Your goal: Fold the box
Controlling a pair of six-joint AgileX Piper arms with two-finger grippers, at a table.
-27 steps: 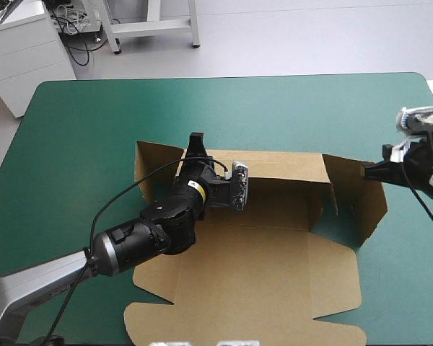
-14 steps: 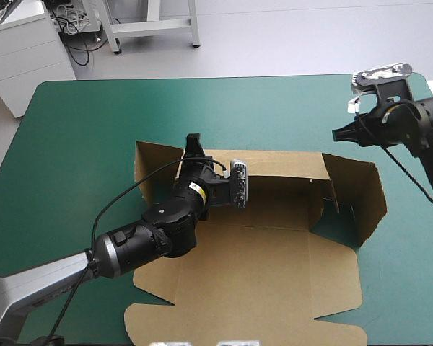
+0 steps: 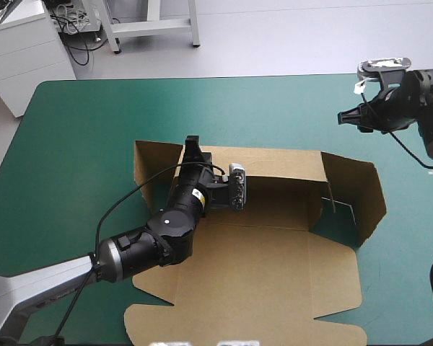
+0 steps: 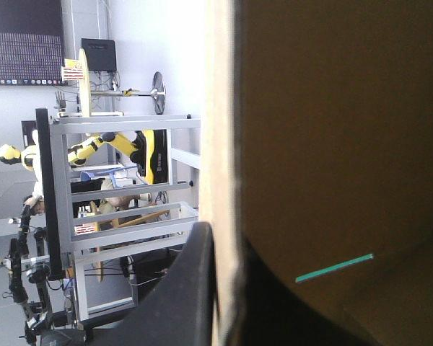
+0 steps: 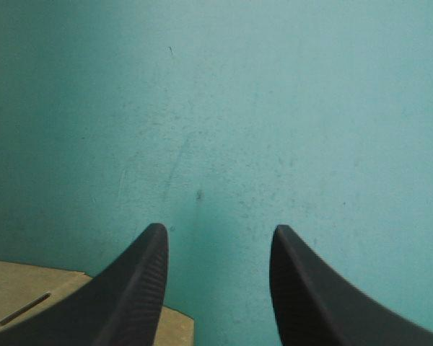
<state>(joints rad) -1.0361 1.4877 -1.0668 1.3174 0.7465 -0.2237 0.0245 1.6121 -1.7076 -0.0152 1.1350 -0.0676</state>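
Observation:
The brown box (image 3: 260,267) lies at the table's middle, its lid flat toward the near edge and its back wall (image 3: 274,164) raised. The right side flap (image 3: 357,189) stands tilted up. My left gripper (image 3: 193,144) is shut on the top edge of the back wall near its left end. In the left wrist view the board's edge (image 4: 220,144) runs between the two black fingers (image 4: 184,288). My right gripper (image 3: 344,117) hangs open above bare teal-green cover (image 5: 224,108), beyond the box's right flap. A corner of the box (image 5: 29,295) shows beside one finger.
The teal-green cover (image 3: 86,130) is bare around the box on the left, far and right sides. A white cabinet (image 3: 22,50) stands off the table's far left corner.
My right gripper has come down and moved toward the far right corner. The left gripper keeps its hold on the back wall.

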